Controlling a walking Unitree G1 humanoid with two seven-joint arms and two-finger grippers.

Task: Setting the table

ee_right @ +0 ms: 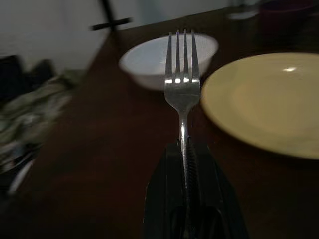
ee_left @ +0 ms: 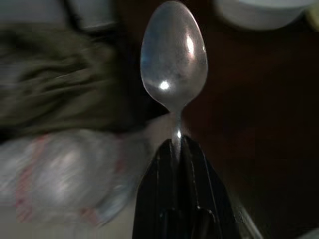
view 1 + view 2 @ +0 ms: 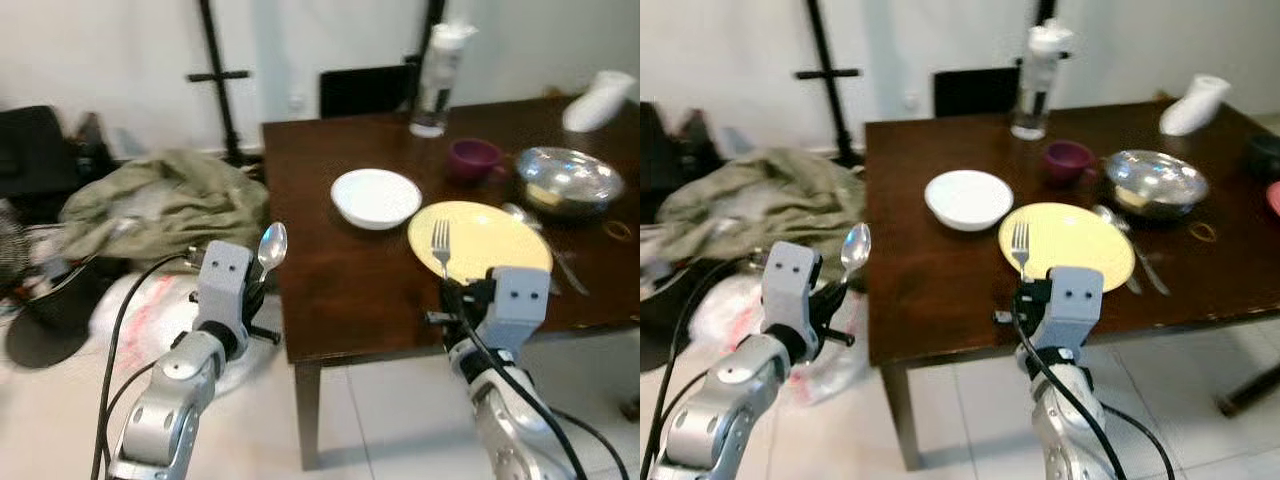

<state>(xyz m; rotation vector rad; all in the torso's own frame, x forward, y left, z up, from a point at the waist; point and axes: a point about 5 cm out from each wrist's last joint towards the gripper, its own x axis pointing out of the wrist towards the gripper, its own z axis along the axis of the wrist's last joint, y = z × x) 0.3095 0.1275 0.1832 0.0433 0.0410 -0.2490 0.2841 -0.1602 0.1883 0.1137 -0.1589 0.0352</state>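
Fork held about level, tines forward, over the near edge of the dark wooden table, just beside the yellow plate; right gripper clamped on its handle. Spoon held nearly level, bowl forward, off the table's left edge; left gripper closed on its stem. Beyond: white bowl, purple cup, metal bowl, bottle.

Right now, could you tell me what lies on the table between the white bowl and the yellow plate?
Nothing: bare dark table separates the bowl from the plate, seen in both eye views.
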